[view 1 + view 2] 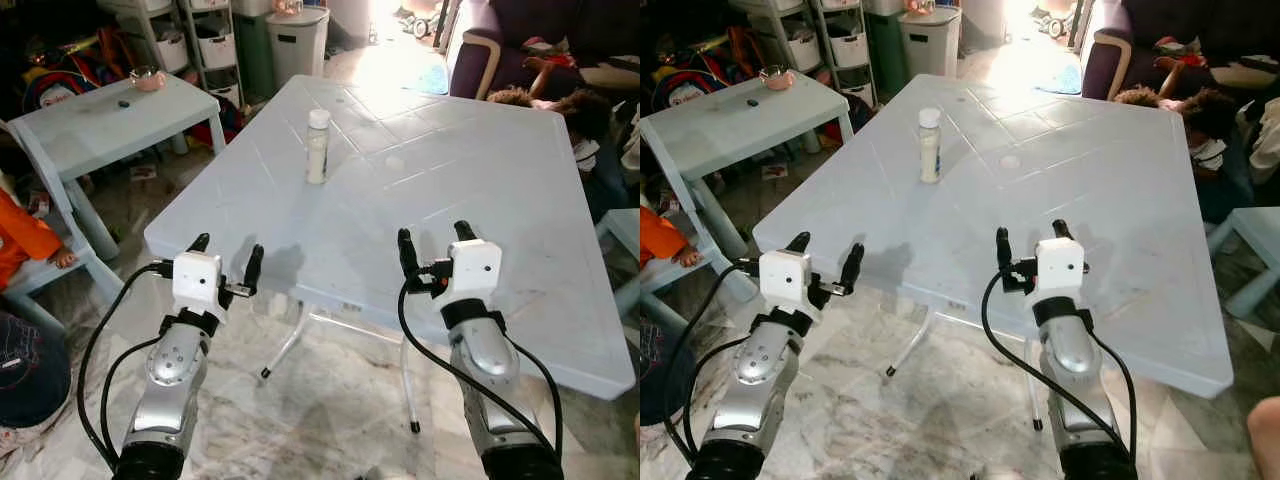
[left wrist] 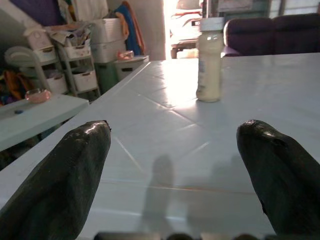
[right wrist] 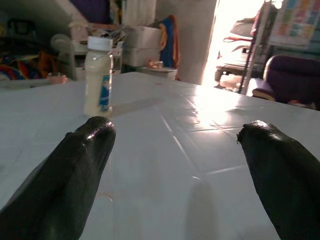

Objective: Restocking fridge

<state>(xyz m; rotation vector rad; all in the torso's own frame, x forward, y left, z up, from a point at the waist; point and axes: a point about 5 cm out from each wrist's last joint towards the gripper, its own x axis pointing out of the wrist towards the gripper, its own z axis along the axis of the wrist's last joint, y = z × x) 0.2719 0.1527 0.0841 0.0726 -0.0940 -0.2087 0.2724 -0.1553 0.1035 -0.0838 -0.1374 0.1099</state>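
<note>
Pale marbled floor tiles [image 1: 330,400] are seen beneath a large square table [image 1: 480,200] of light blue-grey moulded plastic, its top scored with shallow diagonal grooves and borne on thin white metal legs; sunlight is thrown across its far edge, where the surface is washed out to a glare; a small cylindrical bottle [image 1: 317,146] of translucent plastic, filled with a creamy white liquid, capped in white and marked with a blue label, is stood upright on the tabletop, towards the far left part, well apart from both grippers; the left gripper [image 1: 227,260] is held at the near left corner of the table, its two long, rounded, glossy black fingers spread wide with nothing between them; the right gripper [image 1: 434,247] is held over the near edge further right, its fingers likewise parted and empty; both are carried on white box-shaped wrists and smooth silver forearms, along which black cables are looped; shadows of the fingers are cast softly on the matte tabletop; a second, smaller plastic table [image 1: 110,115] of the same pale colour is placed to the left, with a small pink bowl-like object [image 1: 148,78] on it; white drawer units [image 1: 205,45] and a lidded bin [image 1: 298,40] are ranged behind; a dark purple sofa [image 1: 500,45] is set at the far right.
</note>
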